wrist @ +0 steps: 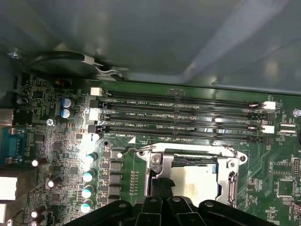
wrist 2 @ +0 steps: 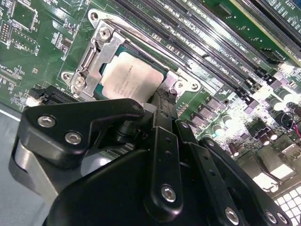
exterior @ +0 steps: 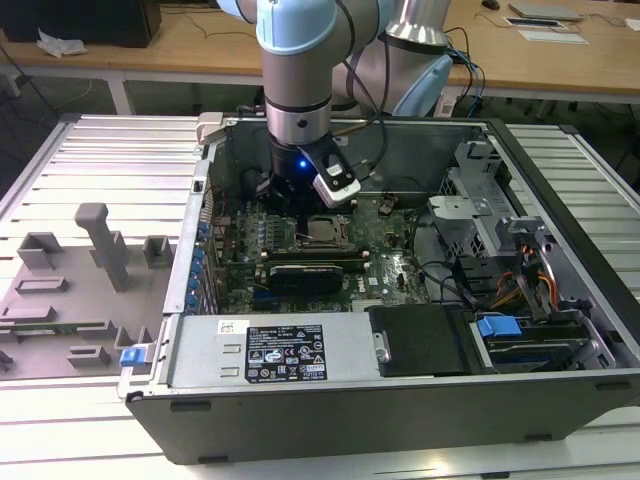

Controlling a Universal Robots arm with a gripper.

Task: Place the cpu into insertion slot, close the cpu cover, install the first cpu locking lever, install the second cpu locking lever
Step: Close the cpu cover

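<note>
One cpu [wrist 2: 133,77] under the lowered cpu cover [wrist 2: 101,51], pincer [wrist 2: 162,96] narrow, tips together, just beside the chip's edge

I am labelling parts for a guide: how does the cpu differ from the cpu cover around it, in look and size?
The cpu is a solid, pale square plate; the cpu cover is a metal frame with a cut-out centre. The cpu cover is larger and borders the cpu. The cpu cover glints, while the cpu's top looks dull. Both are silver-grey and lie flat on the green circuit board.
</note>
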